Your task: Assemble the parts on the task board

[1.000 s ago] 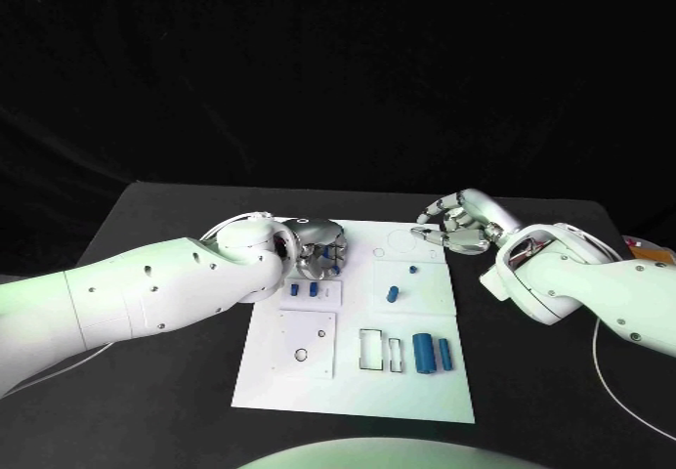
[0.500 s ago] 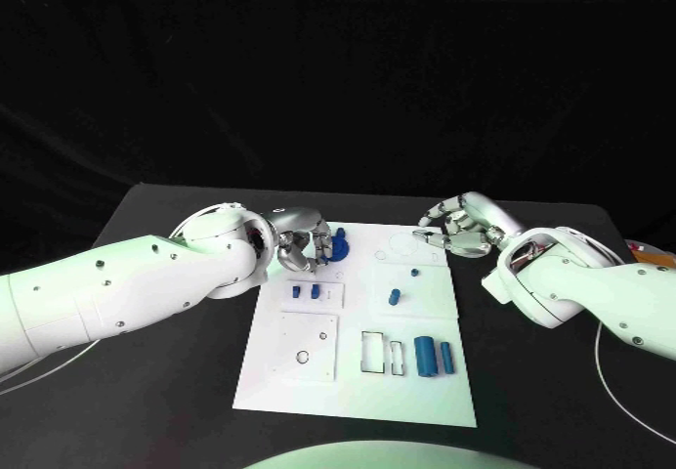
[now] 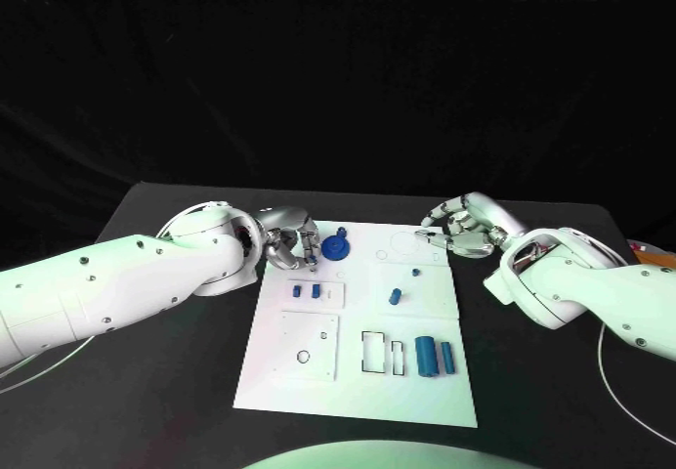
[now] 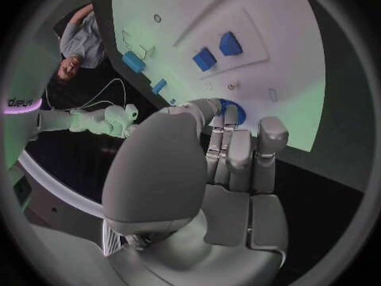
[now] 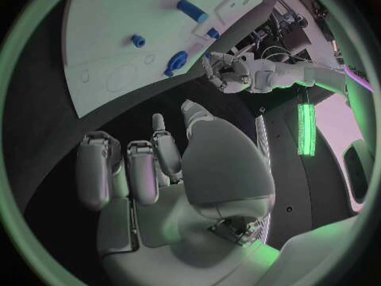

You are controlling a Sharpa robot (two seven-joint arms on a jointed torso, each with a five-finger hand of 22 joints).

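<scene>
Board (image 3: 359,391): white plate mid-table, blue parts scattered over it.
Disc (image 3: 335,246): round blue part at the board's far left corner, lying free.
Left hand (image 3: 286,241): just beside the disc, fingers curled, holding a small blue part.
Right hand (image 3: 462,227): over the board's far right corner, fingers curled in, empty.

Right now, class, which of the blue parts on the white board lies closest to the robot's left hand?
The round blue part at the task board's far edge, right beside the left hand. The other blue pieces on the board lie nearer the robot, further from it.
</scene>
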